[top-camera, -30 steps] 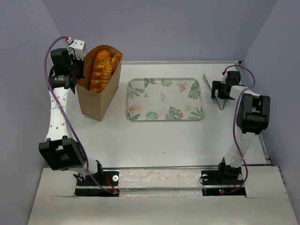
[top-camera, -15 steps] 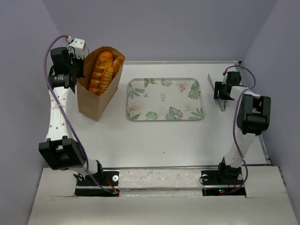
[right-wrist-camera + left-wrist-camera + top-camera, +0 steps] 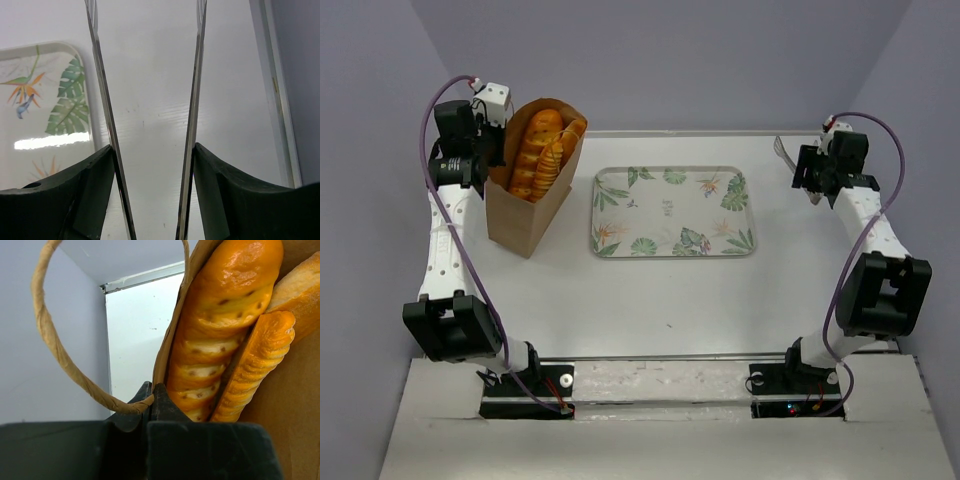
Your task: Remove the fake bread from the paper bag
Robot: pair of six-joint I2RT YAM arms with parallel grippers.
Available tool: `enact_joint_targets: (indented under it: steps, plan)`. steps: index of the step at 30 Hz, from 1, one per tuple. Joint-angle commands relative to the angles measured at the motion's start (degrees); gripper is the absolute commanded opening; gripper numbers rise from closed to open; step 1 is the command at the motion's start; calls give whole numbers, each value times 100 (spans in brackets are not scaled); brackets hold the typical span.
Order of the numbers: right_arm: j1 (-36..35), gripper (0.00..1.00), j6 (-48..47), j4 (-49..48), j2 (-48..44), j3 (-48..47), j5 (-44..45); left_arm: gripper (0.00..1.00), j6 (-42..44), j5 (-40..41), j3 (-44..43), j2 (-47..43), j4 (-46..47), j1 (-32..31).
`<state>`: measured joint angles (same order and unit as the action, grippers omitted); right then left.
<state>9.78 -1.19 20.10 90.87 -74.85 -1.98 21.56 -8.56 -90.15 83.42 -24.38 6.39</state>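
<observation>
Loaves of glossy golden-orange fake bread (image 3: pixel 540 150) sit in the creased brown paper bag (image 3: pixel 525 218) overhead, none out yet; your left wrist shows the left gripper (image 3: pixel 152 396) clenched on its rim, right wrist the right gripper (image 3: pixel 152 150) grasping thin steel tongs (image 3: pixel 101 95).

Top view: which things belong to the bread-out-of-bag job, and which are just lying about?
Job: fake bread; paper bag; probably the metal tongs in the right end effector and the leaf-patterned tray.
Lying about: nothing.
</observation>
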Motion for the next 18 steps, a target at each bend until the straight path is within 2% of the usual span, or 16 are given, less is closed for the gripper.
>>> enact_joint_targets:
  steps: [1, 6, 9, 10, 13, 15, 17, 18]
  plan:
    - [-11, 66, 284, 178, -306, 93, -460, 0, 41, -76, -170, -212, 215, -103]
    - [-318, 65, 304, 468, -552, -266, -874, 0, 59, -67, -91, -238, 206, -270]
    - [-906, 64, 216, 688, -702, -521, -927, 0, 59, -41, -29, -256, 180, -358]
    - [-1299, 65, 190, 897, -711, -809, -875, 0, 33, -41, -12, -273, 153, -375]
    - [-1785, 65, 207, 1285, -606, -1546, -988, 0, 24, 12, 93, -361, 135, -411]
    - [-2259, 65, 364, 1313, -562, -1935, -1163, 0, 76, 38, 216, -466, 92, -594]
    - [-2479, 64, 409, 1286, -562, -2121, -1243, 0, 120, 38, 330, -563, 74, -604]
    - [-2568, 64, 453, 1234, -570, -2200, -1296, 0, 129, 38, 392, -598, 65, -830]
